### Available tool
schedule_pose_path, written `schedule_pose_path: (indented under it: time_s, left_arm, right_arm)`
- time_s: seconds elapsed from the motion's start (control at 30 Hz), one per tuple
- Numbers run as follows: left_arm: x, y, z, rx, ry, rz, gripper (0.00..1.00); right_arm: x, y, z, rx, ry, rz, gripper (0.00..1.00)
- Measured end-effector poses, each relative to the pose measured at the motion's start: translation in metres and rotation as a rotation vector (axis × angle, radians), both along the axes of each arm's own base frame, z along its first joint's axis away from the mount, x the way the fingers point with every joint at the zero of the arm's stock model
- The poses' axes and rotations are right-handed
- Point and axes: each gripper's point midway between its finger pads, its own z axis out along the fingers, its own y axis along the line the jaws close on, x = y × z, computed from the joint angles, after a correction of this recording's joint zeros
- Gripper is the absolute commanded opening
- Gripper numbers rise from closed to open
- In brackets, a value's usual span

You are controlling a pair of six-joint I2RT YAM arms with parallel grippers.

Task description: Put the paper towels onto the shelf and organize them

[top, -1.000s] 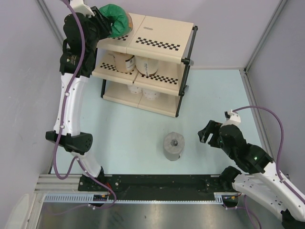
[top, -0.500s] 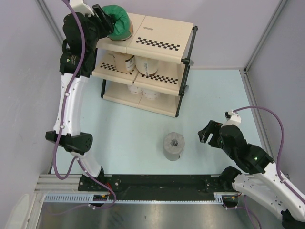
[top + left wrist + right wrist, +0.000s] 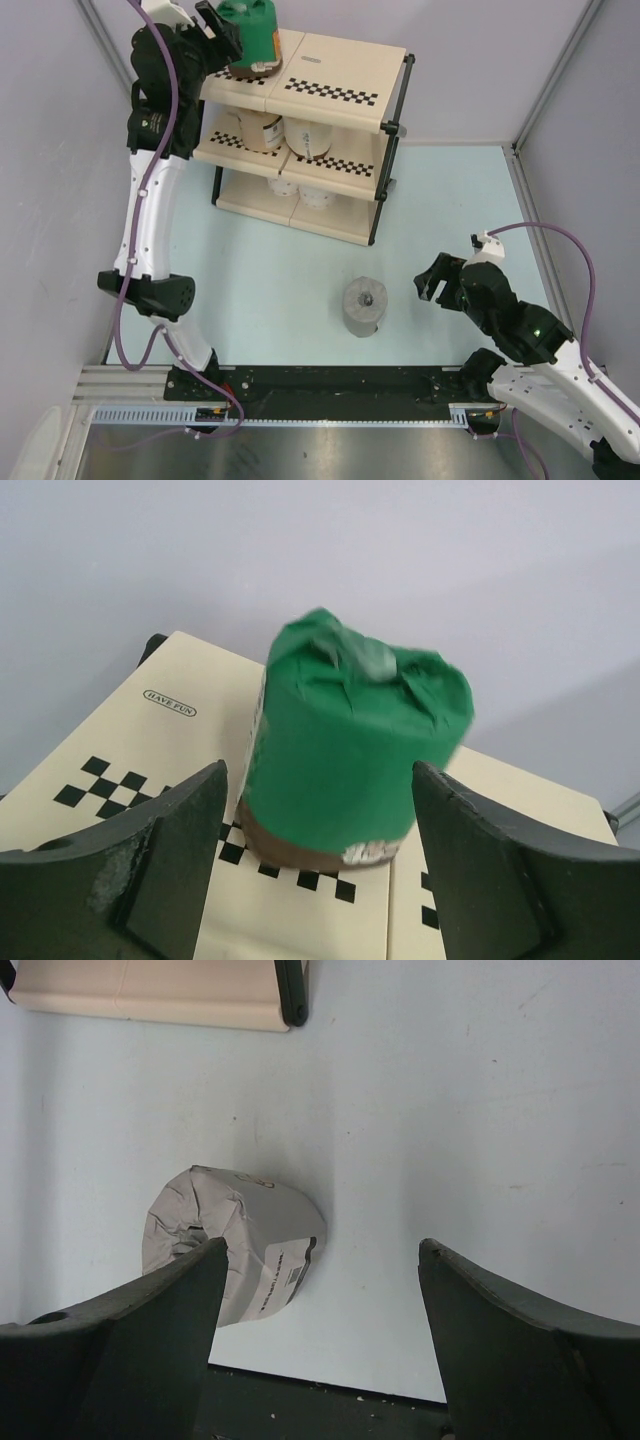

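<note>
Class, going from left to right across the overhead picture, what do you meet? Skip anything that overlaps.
In order: green roll → grey roll → right gripper. The shelf and the left arm overlap the green roll, so they are left out.

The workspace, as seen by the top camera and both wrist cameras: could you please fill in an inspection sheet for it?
Surface: pale blue table, no spills seen.
Job's things: green roll stands upright at the left end of the shelf's top tier. A tan roll and a white roll are on the middle tier. The bottom tier holds white ones, partly hidden. The grey roll stands on end on the table in front of the shelf.
Clutter: nothing seen.
Grippers: left gripper open, one finger on either side of the green roll, not touching. Right gripper open and empty, beside the grey roll.
Cables: a purple cable runs along each arm, no snag seen.
Surroundings: grey walls on three sides.
</note>
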Motion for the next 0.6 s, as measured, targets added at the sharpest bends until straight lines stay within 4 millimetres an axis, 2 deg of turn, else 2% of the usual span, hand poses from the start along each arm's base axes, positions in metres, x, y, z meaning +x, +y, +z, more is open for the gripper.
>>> schedule_pose_path:
  time_s: [0.2, 0.4, 0.5, 0.6]
  left_arm:
    - [0.006, -0.002, -0.001, -0.016, -0.007, -0.013, 0.80]
    - [-0.001, -0.008, -0.002, -0.027, -0.009, -0.050, 0.82]
    - [-0.019, -0.011, -0.013, -0.036, 0.020, -0.087, 0.86]
    - [-0.053, -0.012, -0.028, -0.062, 0.054, -0.129, 0.87]
  right_arm:
    - [0.000, 0.001, 0.000, 0.002, 0.001, 0.001, 0.82]
    - [0.000, 0.000, 0.000, 0.002, 0.001, -0.001, 0.82]
    - [0.000, 0.000, 0.000, 0.002, -0.001, -0.003, 0.81]
    - [0.000, -0.002, 0.002, 0.009, -0.007, -0.011, 0.80]
